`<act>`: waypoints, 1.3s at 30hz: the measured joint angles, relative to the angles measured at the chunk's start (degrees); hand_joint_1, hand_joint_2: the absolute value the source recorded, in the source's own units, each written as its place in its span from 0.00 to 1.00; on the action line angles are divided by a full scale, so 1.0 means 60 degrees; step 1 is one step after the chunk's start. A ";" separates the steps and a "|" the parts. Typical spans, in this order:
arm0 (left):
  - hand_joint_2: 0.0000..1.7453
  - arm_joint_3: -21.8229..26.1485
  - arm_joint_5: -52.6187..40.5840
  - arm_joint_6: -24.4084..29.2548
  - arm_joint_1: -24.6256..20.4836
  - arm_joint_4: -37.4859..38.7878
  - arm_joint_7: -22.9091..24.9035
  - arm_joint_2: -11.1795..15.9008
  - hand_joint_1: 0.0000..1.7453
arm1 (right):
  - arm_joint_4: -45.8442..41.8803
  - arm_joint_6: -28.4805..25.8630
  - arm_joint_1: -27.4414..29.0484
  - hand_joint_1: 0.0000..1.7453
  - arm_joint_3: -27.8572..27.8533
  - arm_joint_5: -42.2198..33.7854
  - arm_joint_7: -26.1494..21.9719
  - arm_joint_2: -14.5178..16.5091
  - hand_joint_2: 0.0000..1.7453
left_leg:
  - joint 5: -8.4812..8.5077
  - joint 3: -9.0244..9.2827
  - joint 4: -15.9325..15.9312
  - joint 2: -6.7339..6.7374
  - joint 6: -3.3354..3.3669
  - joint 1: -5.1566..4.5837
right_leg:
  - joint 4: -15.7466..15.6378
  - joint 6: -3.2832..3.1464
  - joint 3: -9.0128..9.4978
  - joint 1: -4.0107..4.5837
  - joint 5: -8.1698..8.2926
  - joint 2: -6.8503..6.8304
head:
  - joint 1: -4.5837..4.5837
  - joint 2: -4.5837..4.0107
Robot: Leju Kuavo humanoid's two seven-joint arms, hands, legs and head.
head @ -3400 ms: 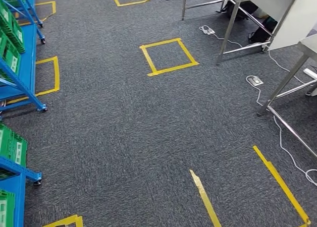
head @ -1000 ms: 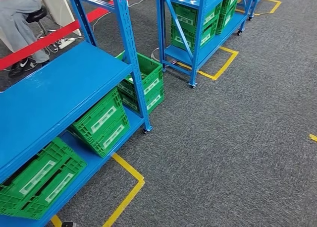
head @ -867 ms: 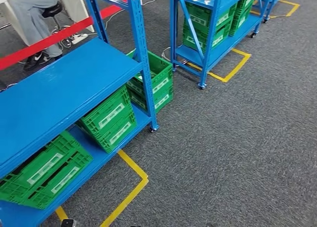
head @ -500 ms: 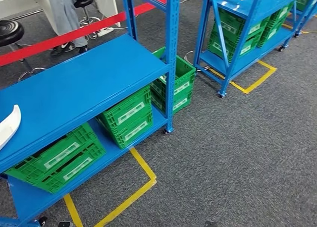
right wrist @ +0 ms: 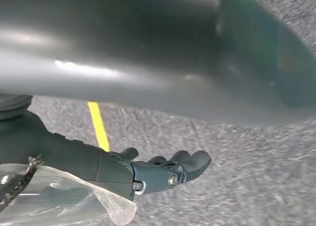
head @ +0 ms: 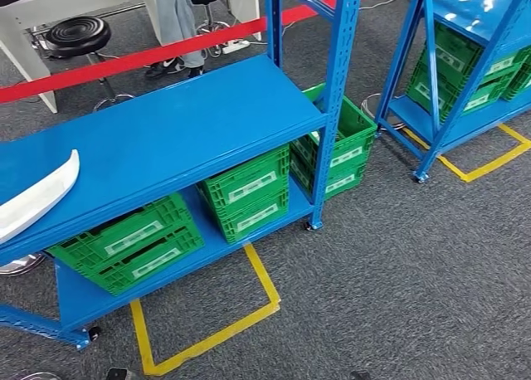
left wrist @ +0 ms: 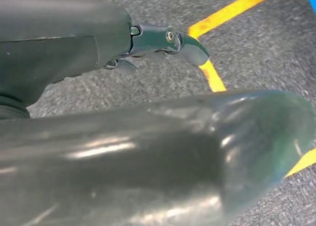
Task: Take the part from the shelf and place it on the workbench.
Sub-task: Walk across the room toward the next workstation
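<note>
White part [head: 36, 196] lies on the blue shelf [head: 175, 135], at its left end. Green crates [head: 129, 241] w/ white labels sit underneath; words too small to read. Red tape [head: 157, 50], a black stool [head: 77, 35] & a seated person's legs [head: 177, 15] are behind. Yellow tape [head: 207, 340] marks the grey carpet. Left hand [left wrist: 164, 41] & right hand [right wrist: 164, 172] hang over the floor, fingers loose, holding nothing.

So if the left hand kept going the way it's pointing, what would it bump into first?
Probably just the carpet. The left hand hangs empty over grey floor, its fingers aimed toward a yellow tape line. Nothing else shows in between, though depth is hard to judge.
</note>
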 joint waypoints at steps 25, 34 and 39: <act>0.00 0.0002 -0.0068 0.0022 -0.0051 0.0113 -0.0052 0.0031 0.00 | 0.0025 -0.0034 -0.0013 0.00 0.0000 -0.0042 -0.0047 -0.0047 0.00 | 0.0173 0.0755 -0.0863 0.0408 0.0338 -0.0187 | 0.0064 0.0176 -0.0349 0.0177 0.0354 -0.0272 | 0.0011 0.0001; 0.00 -0.0001 -0.0101 0.0028 -0.0087 0.0127 -0.0060 0.0063 0.00 | 0.0024 -0.0036 -0.0016 0.00 0.0001 -0.0049 -0.0048 -0.0046 0.00 | -0.0961 -0.0644 0.1866 0.0524 -0.0031 -0.0069 | -0.0062 -0.0213 -0.0101 0.0140 0.0136 -0.0403 | -0.0158 0.0000; 0.00 0.0001 -0.0108 0.0029 -0.0074 0.0128 -0.0062 0.0076 0.00 | 0.0028 -0.0037 -0.0027 0.00 0.0000 -0.0051 -0.0048 -0.0045 0.00 | 0.0503 0.0026 -0.0100 0.0607 0.0157 -0.0110 | -0.0068 -0.0127 0.0097 0.0156 -0.0024 -0.0414 | -0.0155 0.0000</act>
